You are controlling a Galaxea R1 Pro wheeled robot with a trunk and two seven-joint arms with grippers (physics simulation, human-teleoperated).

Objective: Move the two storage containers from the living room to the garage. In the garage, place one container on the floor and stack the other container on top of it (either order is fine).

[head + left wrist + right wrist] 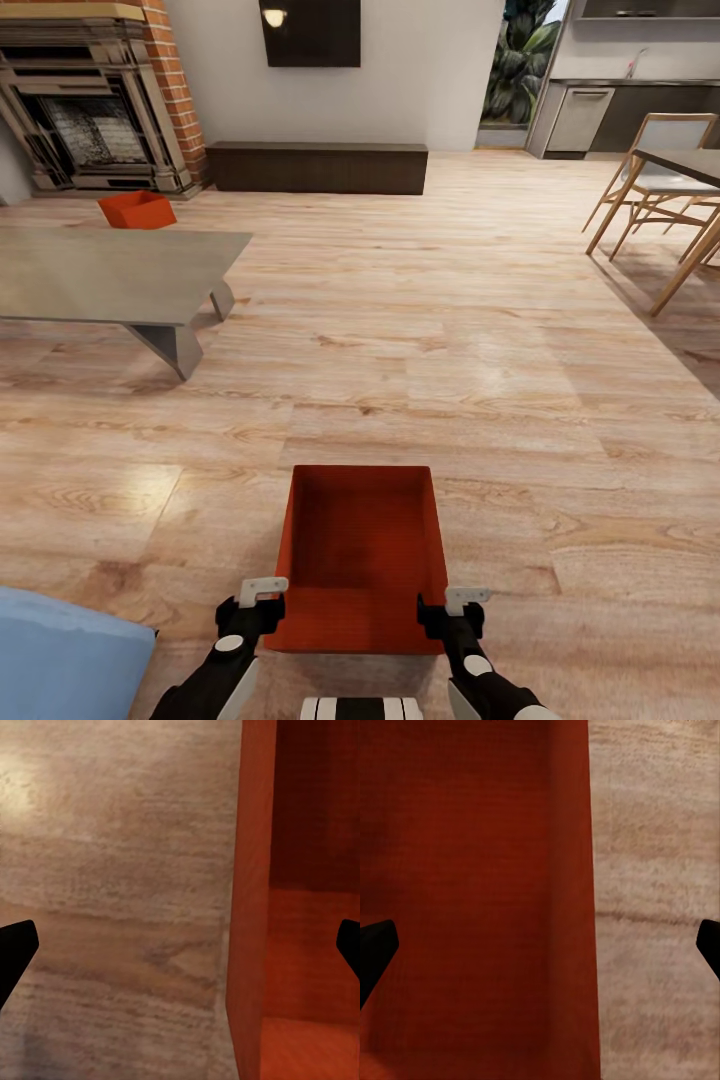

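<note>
The near container (362, 545) at lower centre looked stiff, light, smooth-walled; the left pincer (252, 598) and right pincer (455, 605) were spread astride its side walls; best gripped there.

You are in a home's open living room. The light wood-plank floor (480, 330) runs to a red brick fireplace (95, 95) with a wooden mantel, a dark low bench (317, 167) against the white wall, and a low grey table (110, 275). To your right stand wooden dining chairs (655, 170) at a table, and beyond them kitchen cabinets (625, 115) and a window onto green foliage (520, 60).
</note>
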